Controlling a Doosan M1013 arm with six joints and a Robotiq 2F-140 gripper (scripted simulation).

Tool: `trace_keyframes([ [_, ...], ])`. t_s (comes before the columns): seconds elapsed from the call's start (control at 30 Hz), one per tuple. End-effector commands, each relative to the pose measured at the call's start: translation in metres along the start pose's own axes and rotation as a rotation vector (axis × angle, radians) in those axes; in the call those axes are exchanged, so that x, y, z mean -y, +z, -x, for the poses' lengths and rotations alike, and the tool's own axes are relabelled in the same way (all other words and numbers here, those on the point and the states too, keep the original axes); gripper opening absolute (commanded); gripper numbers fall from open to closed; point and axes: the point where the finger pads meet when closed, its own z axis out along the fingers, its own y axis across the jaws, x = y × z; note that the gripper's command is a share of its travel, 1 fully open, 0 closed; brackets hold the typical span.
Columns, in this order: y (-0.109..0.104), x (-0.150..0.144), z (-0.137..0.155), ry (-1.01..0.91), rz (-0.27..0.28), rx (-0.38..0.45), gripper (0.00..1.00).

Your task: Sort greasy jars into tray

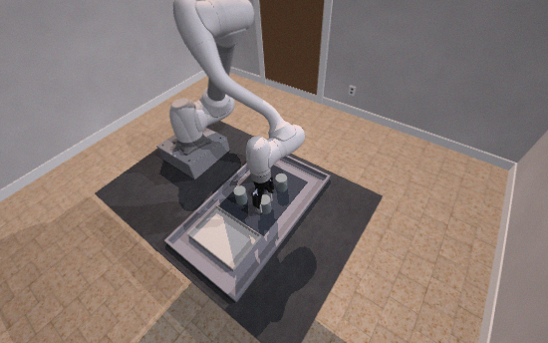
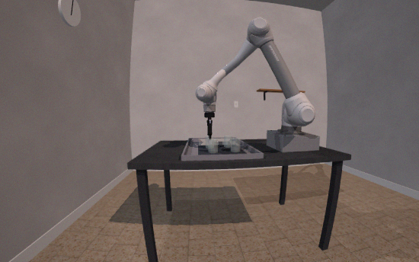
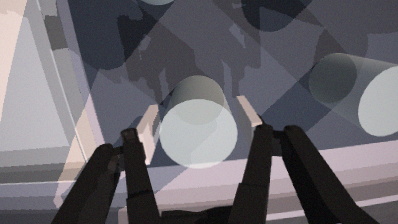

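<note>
From where I stand, the arm reaches down over the black table (image 2: pixel 160 158), and the pincer (image 2: pixel 209 134) hangs straight above the dark mat (image 1: pixel 296 188).

From above, three jars show around the pincer (image 1: pixel 260 198). One jar (image 1: pixel 240 195) stands at its 9 o'clock, another (image 1: pixel 281 182) at its 1 o'clock, and a third (image 1: pixel 266 203) just beside it at 4 o'clock. All three are upright on the mat. The pale tray (image 1: pixel 195 230) lies past the mat's edge at about 7 o'clock and holds no jar.

Looking down the wrist, the pincer (image 3: pixel 198 120) is released but half drawn in. It straddles the jar (image 3: pixel 198 132) which from above is just beside it at 4 o'clock. One light finger pad (image 3: pixel 148 126) sits at that jar's 9 o'clock and the other at its 3 o'clock. Each pad is very close to the glass. I cannot tell whether either touches, and nothing is clamped. This jar stands mouth down on the mat, near the edge that faces the raised grey border.

A second jar (image 3: pixel 357 92) stands well apart at 2 o'clock. The rim of another jar (image 3: pixel 156 1) just shows at the 11 o'clock edge of the wrist view.
</note>
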Motion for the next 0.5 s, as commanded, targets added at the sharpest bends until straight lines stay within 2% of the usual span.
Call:
trace_keyframes([
  [0.0,-0.0001,0.0,0.0,0.0,0.0,0.0,0.54],
  [0.1,-0.0001,0.0,0.0,0.0,0.0,0.0,0.54],
  [0.13,-0.0001,0.0,0.0,0.0,0.0,0.0,0.51],
  [0.47,-0.0001,0.0,0.0,0.0,0.0,0.0,0.51],
])
